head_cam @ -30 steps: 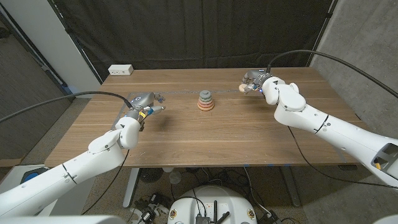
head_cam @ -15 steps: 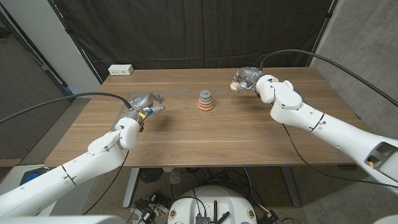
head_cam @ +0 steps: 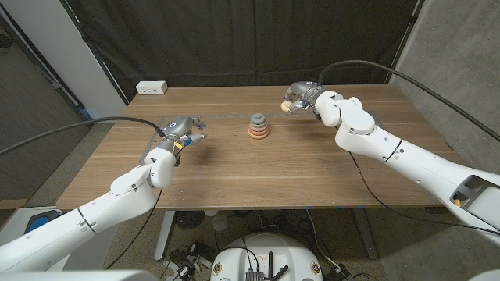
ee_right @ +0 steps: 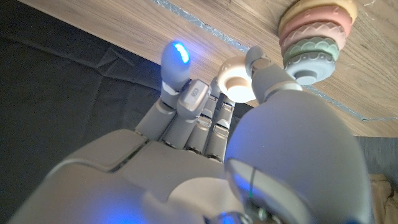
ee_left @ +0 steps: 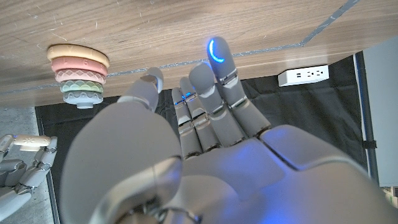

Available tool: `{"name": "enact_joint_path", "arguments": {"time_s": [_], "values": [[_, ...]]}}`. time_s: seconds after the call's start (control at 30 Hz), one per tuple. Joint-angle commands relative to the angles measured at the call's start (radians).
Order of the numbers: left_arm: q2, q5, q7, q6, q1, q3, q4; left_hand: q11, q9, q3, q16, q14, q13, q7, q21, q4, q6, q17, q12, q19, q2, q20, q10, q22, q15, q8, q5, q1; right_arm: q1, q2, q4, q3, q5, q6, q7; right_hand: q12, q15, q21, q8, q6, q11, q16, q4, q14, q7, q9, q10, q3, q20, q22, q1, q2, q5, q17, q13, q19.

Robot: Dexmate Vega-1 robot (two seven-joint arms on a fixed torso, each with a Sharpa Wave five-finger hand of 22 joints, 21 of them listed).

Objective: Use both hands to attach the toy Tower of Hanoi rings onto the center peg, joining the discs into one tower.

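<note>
The right hand [head_cam: 299, 97] pinches a small cream ring [ee_right: 237, 80] above the counter [head_cam: 266, 168], near the stacked tower [head_cam: 258, 126] at its middle; the left hand [head_cam: 180, 129] waits well apart, fingers spread, holding nothing

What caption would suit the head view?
Right hand carries a small cream ring toward the ring tower; left hand waits.

Cream ring [ee_right: 238, 79] partly hidden behind right robot hand [ee_right: 249, 143] fingers; peg tip too small.
</note>
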Motion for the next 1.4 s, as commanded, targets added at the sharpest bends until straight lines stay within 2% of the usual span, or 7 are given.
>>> {"name": "enact_joint_path", "arguments": {"time_s": [0.03, 1.4], "values": [[0.003, 0.004, 0.003, 0.006, 0.005, -0.002, -0.005, -0.004, 0.006, 0.010, 0.007, 0.008, 0.005, 0.002, 0.005, 0.000, 0.009, 0.004, 0.000, -0.006, -0.002, -0.100, 0.009, 0.002, -0.004, -0.004, 0.003, -0.008, 0.020, 0.037, 0.023, -0.012, -0.012, 0.051, 0.011, 0.000, -0.011, -0.002, 0.066, 0.096, -0.110, 0.004, 0.003, 0.012, -0.037, 0.004, 0.124, 0.009, -0.008, 0.002, -0.005, 0.026, 0.009, 0.002, 0.018, 0.006], [0.016, 0.007, 0.003, 0.029, 0.029, -0.010, -0.034, -0.005, 0.007, 0.018, 0.006, 0.003, 0.007, 0.000, 0.008, 0.000, 0.016, -0.005, 0.002, -0.007, -0.002, -0.100, 0.017, 0.002, -0.004, -0.004, 0.001, -0.011, 0.120, 0.175, 0.158, -0.091, -0.024, 0.148, 0.052, -0.007, -0.011, 0.000, 0.071, 0.108, -0.109, 0.004, 0.004, 0.019, -0.037, 0.001, 0.139, 0.011, -0.008, 0.006, -0.007, 0.031, 0.013, 0.002, 0.026, 0.013]]}}
